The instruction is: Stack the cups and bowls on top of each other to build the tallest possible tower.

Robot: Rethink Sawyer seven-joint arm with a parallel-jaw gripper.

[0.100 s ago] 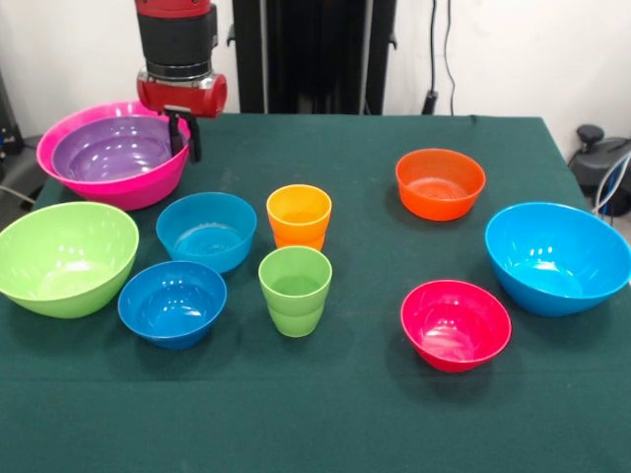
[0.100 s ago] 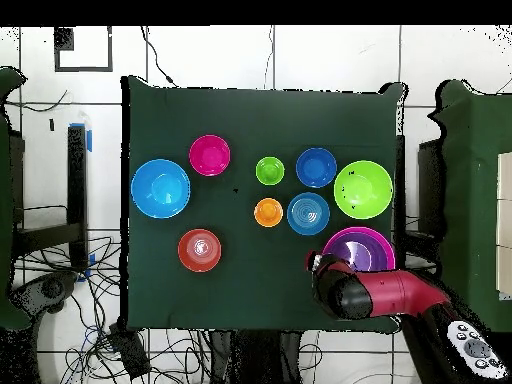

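Observation:
A purple bowl (image 1: 108, 153) sits nested inside the big pink bowl (image 1: 128, 192) at the back left. My gripper (image 1: 185, 143) hangs right at the right-hand rims of these two bowls; its grip there is unclear. From overhead, the gripper (image 2: 318, 265) is at the edge of the purple bowl (image 2: 360, 248). The orange cup (image 1: 299, 217) and the lime green cup (image 1: 295, 289) stand upright mid-table. Loose around them are a lime green bowl (image 1: 64, 256), a teal bowl (image 1: 205, 229), a dark blue bowl (image 1: 172, 303), an orange bowl (image 1: 440, 182), a sky blue bowl (image 1: 558, 256) and a red-pink bowl (image 1: 455, 323).
A dark green cloth (image 1: 345, 414) covers the table. My red arm (image 2: 385, 293) reaches in over the table's edge beside the pink bowl. Cables and black frames lie beyond the table's edges.

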